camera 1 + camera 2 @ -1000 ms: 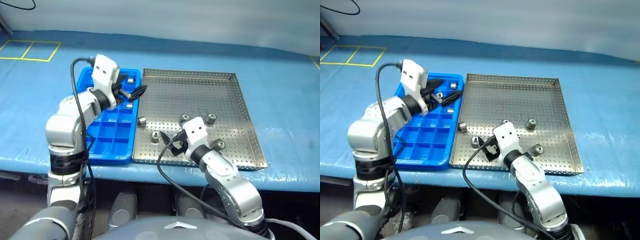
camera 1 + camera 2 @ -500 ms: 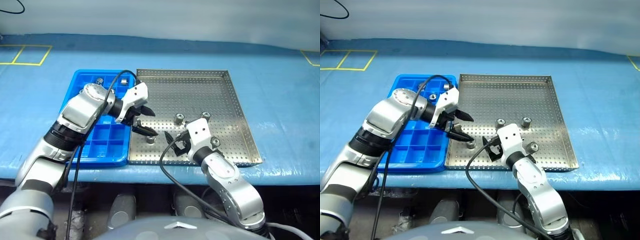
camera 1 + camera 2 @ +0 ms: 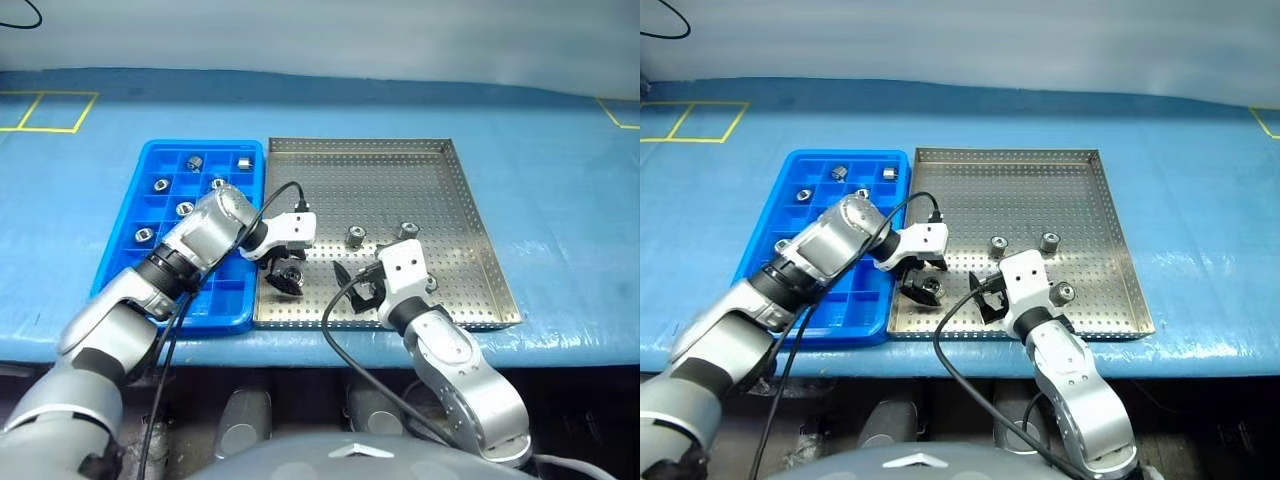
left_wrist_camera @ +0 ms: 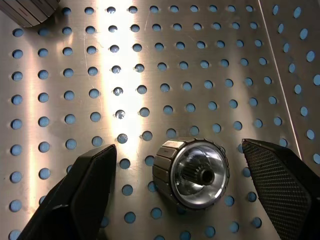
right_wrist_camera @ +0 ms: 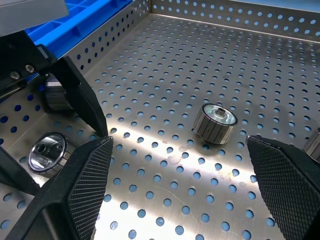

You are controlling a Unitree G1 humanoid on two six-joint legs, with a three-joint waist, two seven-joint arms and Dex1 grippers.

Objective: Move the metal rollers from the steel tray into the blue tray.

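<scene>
Near the steel tray's [image 3: 470, 250] left rim, the left fingers [image 4: 90, 185] are straddling a roller [image 4: 192, 172], released, needing centring before clenching, while the right fingers [image 5: 85, 180] are hanging released.

The large shallow perforated steel tray [image 3: 420, 180] lies right of, and touching, the bright blue plastic gridded tray [image 3: 130, 205]. Small shiny ribbed metal rollers [image 3: 353, 236] rest on the steel floor's near half. Six more rollers sit singly in the blue tray's far compartments.

No legible text or labels.
</scene>
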